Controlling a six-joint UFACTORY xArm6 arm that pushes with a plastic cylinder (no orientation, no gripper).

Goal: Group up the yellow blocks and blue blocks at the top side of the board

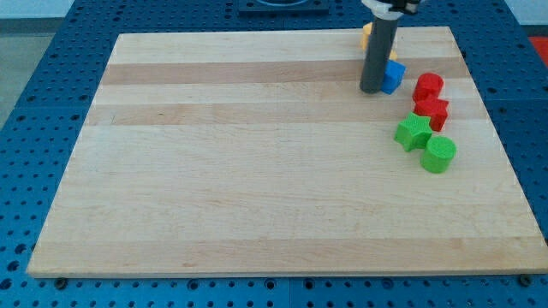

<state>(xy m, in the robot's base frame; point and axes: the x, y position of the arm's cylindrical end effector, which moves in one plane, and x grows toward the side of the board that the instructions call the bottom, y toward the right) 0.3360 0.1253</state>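
Note:
My tip (372, 89) rests on the wooden board (257, 171) near the view's top right. A blue block (393, 76) sits right beside the tip on its right, touching or nearly touching the rod. A yellow block (366, 34) shows partly behind the rod at the board's top edge; its shape is hidden. A small bit of yellow also shows right of the rod (396, 55); I cannot tell whether it is a second block.
Two red blocks (428, 86) (432, 111) lie right of the blue block. A green star-shaped block (413, 132) and a green cylinder (439, 155) lie below them. The board rests on a blue perforated table (34, 103).

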